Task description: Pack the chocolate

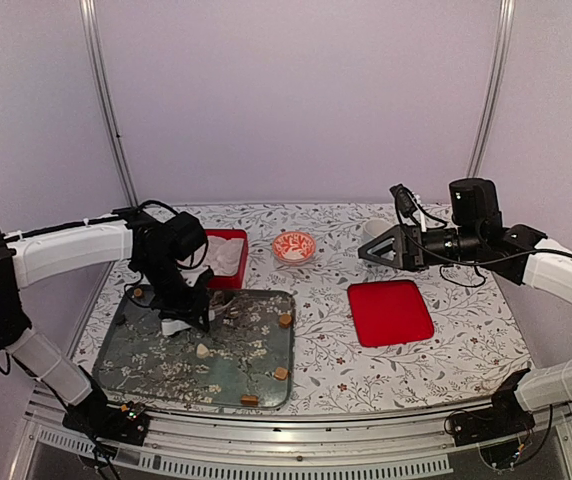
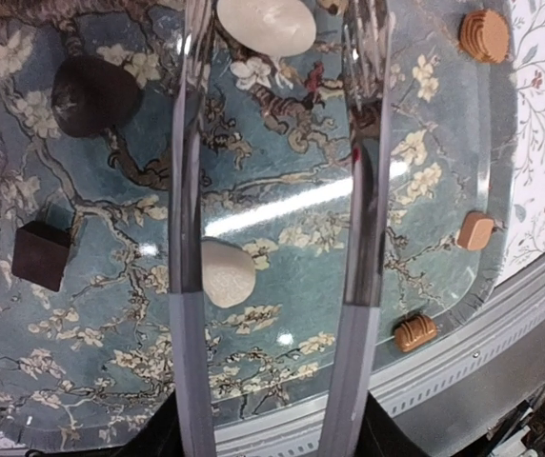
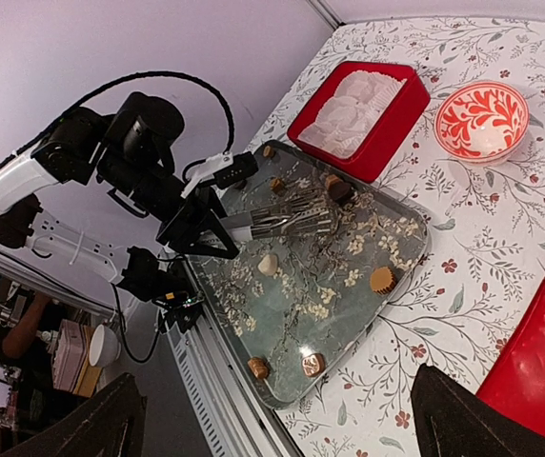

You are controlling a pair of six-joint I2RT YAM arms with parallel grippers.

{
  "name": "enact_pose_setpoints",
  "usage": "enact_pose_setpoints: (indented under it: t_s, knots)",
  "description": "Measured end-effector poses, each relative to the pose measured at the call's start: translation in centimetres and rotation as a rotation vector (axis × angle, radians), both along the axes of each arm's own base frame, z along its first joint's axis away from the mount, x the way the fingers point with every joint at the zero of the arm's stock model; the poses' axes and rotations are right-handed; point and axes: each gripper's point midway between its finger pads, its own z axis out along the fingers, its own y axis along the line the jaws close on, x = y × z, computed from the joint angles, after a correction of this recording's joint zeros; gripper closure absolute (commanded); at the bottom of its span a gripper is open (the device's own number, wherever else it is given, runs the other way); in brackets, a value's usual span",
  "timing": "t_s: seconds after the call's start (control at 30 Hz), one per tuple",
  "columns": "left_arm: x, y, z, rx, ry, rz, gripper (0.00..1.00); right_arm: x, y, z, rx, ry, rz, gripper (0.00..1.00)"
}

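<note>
**Small sweets on slick glass, left pincer spread above them**

A counter in a leafy print stands against plain lilac walls. At its near-left corner lies a glossy, blossom-patterned tray. The chocolate is scattered over it: dark pieces toward the left edge, cream lumps in the middle, caramel ones along the tray's right and near sides. The left pincer hangs over the tray, released, with its long metal fingers either side of a cream lump. Whether they reach the glass I cannot tell.

Behind the tray, toward the far edge, sits a red box lined with white paper. It is likely the place to pack into, and no sweets show in it. A red-and-white bowl stands at the middle of the far edge, and a flat red lid lies right of centre. The right pincer hovers near the far-right corner, spread wide and holding nothing.

Each piece looks light and firm, yet easily scuffed or dented. The rounded lumps will probably skid on the glass, so close gently and low across their widest part. Take the cubes on two flat opposite faces.
</note>
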Motion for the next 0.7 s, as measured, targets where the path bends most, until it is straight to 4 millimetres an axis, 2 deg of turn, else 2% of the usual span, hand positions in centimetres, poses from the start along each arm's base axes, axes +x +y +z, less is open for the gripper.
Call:
enact_pose_setpoints:
  t_s: [0.33, 0.7]
  knots:
    - [-0.5, -0.2, -1.5, 0.081, 0.008, -0.049, 0.63, -0.3, -0.2, 0.0, 0.002, -0.003, -0.001, 0.01]
    - [0.2, -0.2, -1.0, 0.120, -0.027, -0.064, 0.68, -0.4, -0.3, -0.1, 0.000, 0.004, -0.003, 0.01]
